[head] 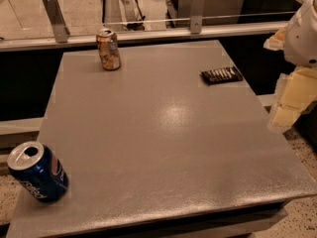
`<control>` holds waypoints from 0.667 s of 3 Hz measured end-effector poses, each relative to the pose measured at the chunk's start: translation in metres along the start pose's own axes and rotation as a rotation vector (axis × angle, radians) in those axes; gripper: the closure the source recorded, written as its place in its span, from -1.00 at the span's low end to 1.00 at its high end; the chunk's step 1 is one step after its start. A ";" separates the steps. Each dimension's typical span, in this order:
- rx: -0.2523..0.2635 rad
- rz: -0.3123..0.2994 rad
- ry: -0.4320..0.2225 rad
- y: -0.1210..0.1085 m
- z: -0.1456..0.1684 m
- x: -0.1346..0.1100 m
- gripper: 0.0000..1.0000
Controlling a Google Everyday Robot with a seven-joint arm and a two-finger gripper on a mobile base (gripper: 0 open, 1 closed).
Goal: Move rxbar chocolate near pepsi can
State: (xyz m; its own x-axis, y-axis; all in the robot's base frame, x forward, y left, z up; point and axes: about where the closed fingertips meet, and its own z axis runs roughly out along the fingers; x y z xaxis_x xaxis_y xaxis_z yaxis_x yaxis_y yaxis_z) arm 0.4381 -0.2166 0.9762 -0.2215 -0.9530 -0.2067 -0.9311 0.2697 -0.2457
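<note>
Rxbar chocolate (221, 75) lay flat at the upper right of the worktop (163, 133), well apart from the pepsi can (38, 172), so the task looked barely begun. Going from the left, the pepsi can sat at the lower left corner of the worktop, its silver top turned toward the camera. A brown-gold can (108, 49) stood upright near the far edge, upper left. The bar came next, close to the right edge, with nothing touching it. The gripper (290, 105) hung at the right edge of the frame, beside the worktop and apart from the bar, carrying nothing. It was spread wide. Reaching, grasping, carrying the bar across and setting it down by the blue can all seemed left to do.
</note>
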 end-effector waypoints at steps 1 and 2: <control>0.000 0.000 0.000 0.000 0.000 0.000 -1.00; 0.006 -0.012 -0.058 -0.032 0.023 -0.003 -1.00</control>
State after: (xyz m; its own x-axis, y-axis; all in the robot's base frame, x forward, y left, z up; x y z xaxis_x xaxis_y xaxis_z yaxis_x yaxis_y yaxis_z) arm 0.4754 -0.2192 0.9625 -0.1932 -0.9467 -0.2578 -0.9317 0.2594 -0.2543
